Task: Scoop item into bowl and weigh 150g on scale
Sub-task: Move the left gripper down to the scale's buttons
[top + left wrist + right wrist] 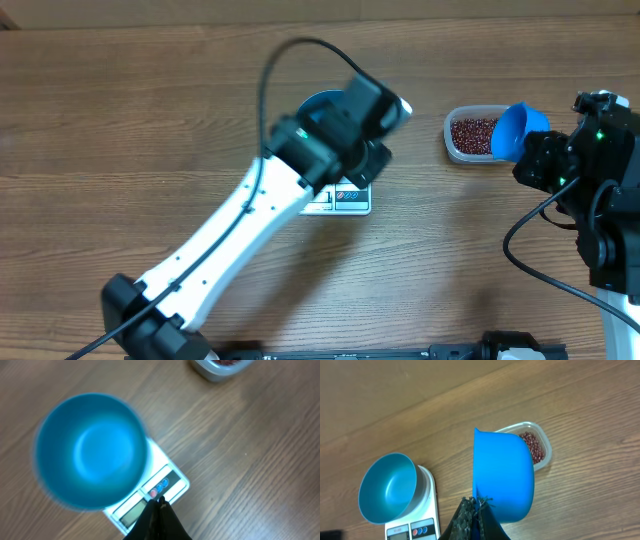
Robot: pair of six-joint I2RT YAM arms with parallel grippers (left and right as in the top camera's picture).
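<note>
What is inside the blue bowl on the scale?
Nothing: the bowl shows only a bare blue bottom. In the overhead view the left arm covers most of it.

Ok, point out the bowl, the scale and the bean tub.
bowl [90, 452]: left wrist view, on its bare inner floor.
scale [159, 487]: left wrist view, on the front button panel.
tub [546, 452]: right wrist view, on its clear right rim.
</note>
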